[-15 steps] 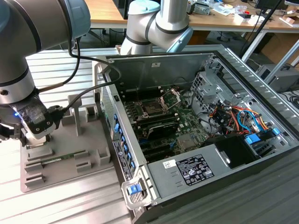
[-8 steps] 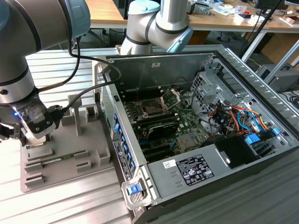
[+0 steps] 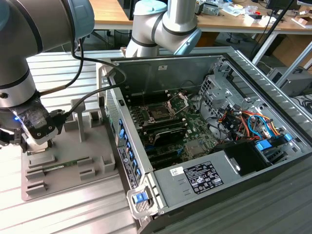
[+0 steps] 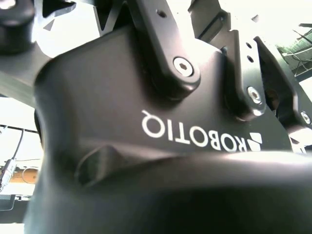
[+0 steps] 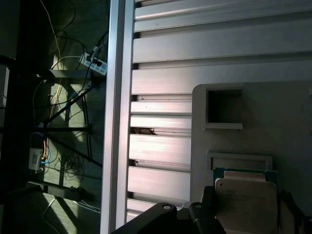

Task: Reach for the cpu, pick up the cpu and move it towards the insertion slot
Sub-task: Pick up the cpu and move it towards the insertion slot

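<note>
The hand (image 3: 35, 140) hangs over the cpu (image 5: 246, 204) at the grey tray (image 3: 100, 146), its fingers gripping the chip, the insertion slot (image 3: 158, 113) well off toward the exterior view's right.

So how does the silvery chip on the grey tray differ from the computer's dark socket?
The silvery square cpu lies on the grey tray outside the case; the dark insertion slot sits on the green board inside. The cpu's top is pale, the slot's centre dark. Both are square.
</note>
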Available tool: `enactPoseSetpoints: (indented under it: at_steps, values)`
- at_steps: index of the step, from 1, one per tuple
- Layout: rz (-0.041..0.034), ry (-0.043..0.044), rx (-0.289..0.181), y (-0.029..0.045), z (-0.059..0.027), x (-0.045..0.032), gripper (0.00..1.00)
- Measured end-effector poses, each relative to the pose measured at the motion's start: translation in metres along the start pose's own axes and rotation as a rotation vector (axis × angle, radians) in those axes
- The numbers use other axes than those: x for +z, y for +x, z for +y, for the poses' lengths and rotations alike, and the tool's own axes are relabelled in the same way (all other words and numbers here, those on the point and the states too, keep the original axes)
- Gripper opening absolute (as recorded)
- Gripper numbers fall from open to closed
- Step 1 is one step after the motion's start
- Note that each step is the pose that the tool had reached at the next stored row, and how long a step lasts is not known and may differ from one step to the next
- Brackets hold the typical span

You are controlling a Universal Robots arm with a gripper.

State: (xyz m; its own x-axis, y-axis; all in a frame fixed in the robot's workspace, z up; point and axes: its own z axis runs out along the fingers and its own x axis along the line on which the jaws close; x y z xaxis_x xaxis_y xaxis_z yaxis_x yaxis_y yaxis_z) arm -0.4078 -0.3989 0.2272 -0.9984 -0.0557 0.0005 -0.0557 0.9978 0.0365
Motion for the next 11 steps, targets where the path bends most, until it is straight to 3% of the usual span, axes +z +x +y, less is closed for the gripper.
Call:
enactPoseSetpoints:
  at_steps: [11]
  values:
    - [0.0000, 0.0000, 0.000, 0.0000, 0.0001, -0.0042, 0.55]
